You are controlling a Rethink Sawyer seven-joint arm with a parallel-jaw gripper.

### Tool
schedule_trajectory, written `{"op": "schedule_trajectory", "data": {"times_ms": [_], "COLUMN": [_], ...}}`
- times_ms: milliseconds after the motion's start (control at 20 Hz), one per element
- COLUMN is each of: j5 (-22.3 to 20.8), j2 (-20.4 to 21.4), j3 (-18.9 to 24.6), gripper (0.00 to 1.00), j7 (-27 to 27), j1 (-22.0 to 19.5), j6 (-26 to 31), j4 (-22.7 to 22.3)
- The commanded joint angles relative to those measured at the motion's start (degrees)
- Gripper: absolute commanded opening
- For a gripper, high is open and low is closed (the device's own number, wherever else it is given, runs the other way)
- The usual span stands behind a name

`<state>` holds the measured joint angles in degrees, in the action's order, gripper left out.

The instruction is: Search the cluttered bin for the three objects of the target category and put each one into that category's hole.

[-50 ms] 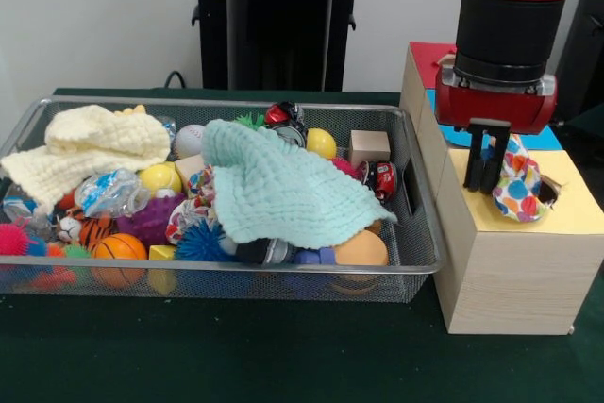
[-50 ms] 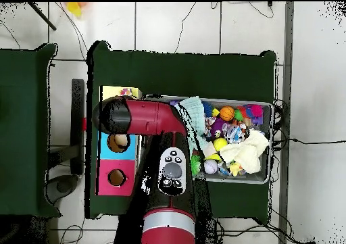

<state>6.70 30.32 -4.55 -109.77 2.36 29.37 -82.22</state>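
1. Two cloths cover much of the wire bin point(image 1: 415, 233): a cream cloth point(image 1: 90, 143) at the left end and a mint cloth point(image 1: 283, 186) draped across the middle. They hide whatever lies beneath, so any remaining targets may need uncovering.
2. Loose toys fill the bin's left front corner, including a small basketball point(image 1: 118, 248) and a blue spiky ball point(image 1: 203, 243).
3. Right of the bin, just beside its end wall, stands the wooden box point(image 1: 514, 271) that carries the category holes. Its nearest section has a yellow top point(image 1: 571, 209).
4. My gripper point(image 1: 488, 172) hangs over that yellow top, fingers pointing down and set close together.
5. The spotted cloth item point(image 1: 518, 186) sits immediately right of my fingers, at the hole's edge. It appears pinched at its left side, though contact is hard to confirm.
6. Judgement: this is the deposit step; the item is positioned for release into the hole.
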Motion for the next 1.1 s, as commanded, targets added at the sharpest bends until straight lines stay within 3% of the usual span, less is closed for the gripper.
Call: {"op": "schedule_trajectory", "data": {"times_ms": [50, 450, 1100], "j5": [0.38, 0.97, 1.68], "j2": [-5.5, -5.91, -3.18], "j3": [4.84, 4.1, 4.06], "gripper": [0.0, 0.0, 0.0], "j7": [-9.44, -10.13, -9.35], "j1": [0.93, 2.01, 2.0], "j6": [-5.89, -4.78, -1.14], "j4": [-4.49, -3.48, -4.58]}}
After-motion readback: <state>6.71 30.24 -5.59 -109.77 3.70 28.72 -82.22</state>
